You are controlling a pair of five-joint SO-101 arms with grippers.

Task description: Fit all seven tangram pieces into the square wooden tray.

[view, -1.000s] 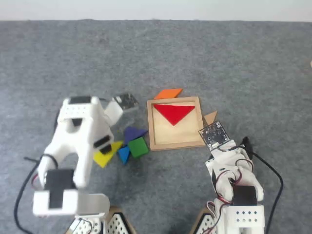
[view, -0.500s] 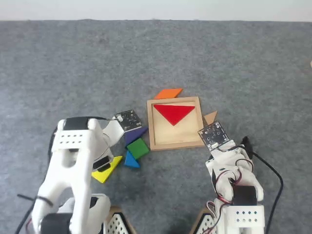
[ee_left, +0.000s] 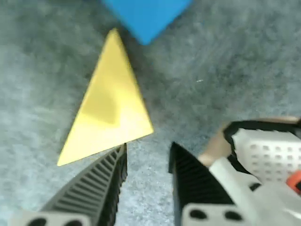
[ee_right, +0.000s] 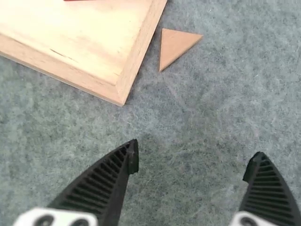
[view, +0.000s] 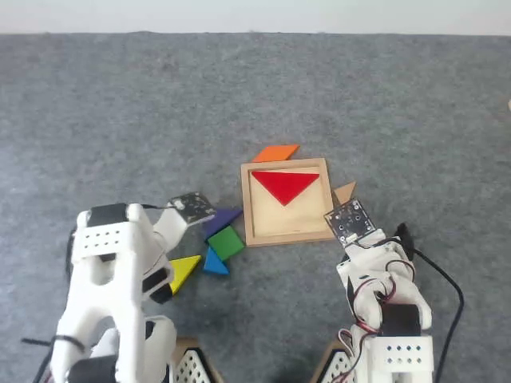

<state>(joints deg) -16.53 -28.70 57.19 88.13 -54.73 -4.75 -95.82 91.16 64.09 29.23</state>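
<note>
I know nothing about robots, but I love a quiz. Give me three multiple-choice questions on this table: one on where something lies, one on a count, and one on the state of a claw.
1. Where is the tan triangle?
A. Inside the wooden tray
B. On the grey cloth beside the tray
C. Held by a gripper

2. How many pieces lie in the tray?
A. Seven
B. Three
C. One

3. How does the right gripper stand?
A. Open, holding nothing
B. Shut on a piece
C. Shut on the tray's rim

Answers:
1 B: it lies on the cloth just off the tray's right side.
2 C: only the red triangle is inside.
3 A: its jaws stand wide apart over bare cloth.
</note>
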